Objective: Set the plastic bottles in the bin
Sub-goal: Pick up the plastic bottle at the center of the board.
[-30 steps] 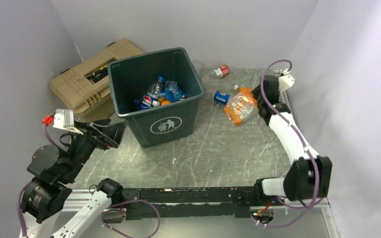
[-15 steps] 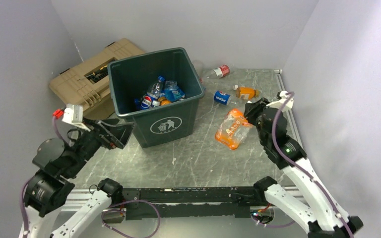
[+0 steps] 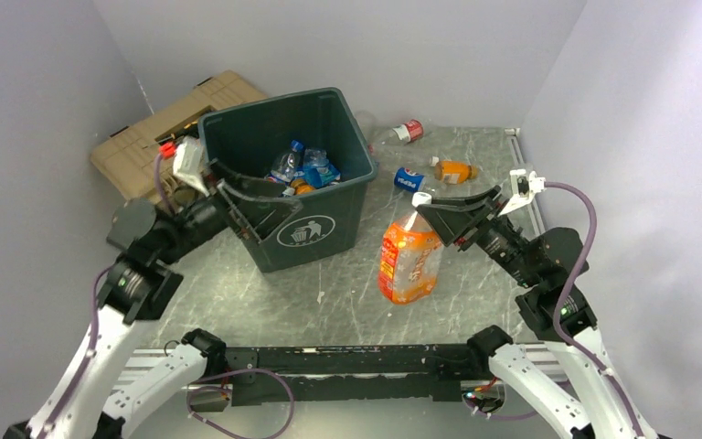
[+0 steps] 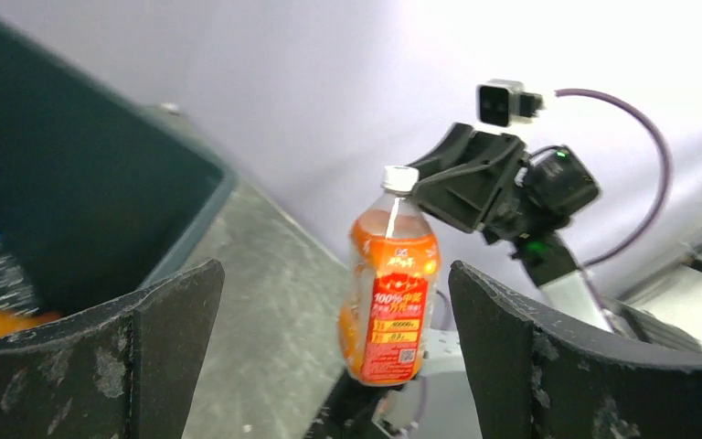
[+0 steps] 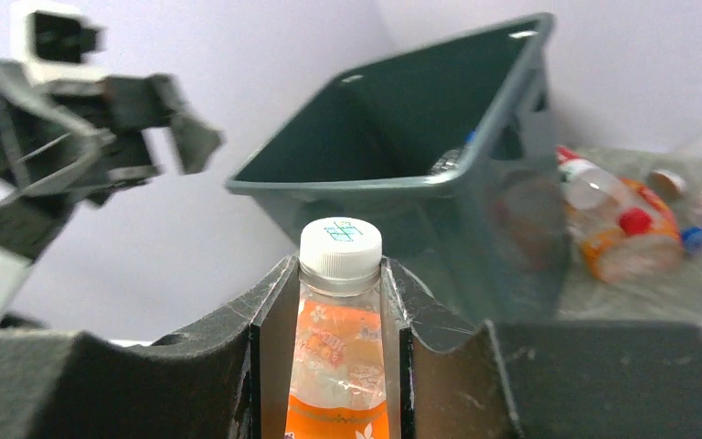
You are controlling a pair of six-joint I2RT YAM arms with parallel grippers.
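A large orange bottle (image 3: 409, 261) with a white cap hangs upright over the table, right of the bin. My right gripper (image 3: 430, 212) is shut on its neck just under the cap (image 5: 340, 245). The dark green bin (image 3: 311, 229) stands at the back centre with several bottles (image 3: 297, 169) inside. My left gripper (image 3: 247, 197) is open and empty over the bin's front-left rim. In the left wrist view the held bottle (image 4: 388, 302) shows beyond the open left gripper (image 4: 334, 274). Three more bottles lie behind: a Pepsi one (image 3: 409, 179), an orange one (image 3: 454, 171), a clear red-labelled one (image 3: 402, 133).
A tan ribbed hard case (image 3: 155, 146) sits behind the bin at the back left. Grey walls close in the table on three sides. A black rail (image 3: 347, 361) runs along the near edge between the arm bases.
The right arm carried the orange bottle from the back right toward the centre and turned it upright. The left arm rose to the bin's rim and its jaws opened wider.
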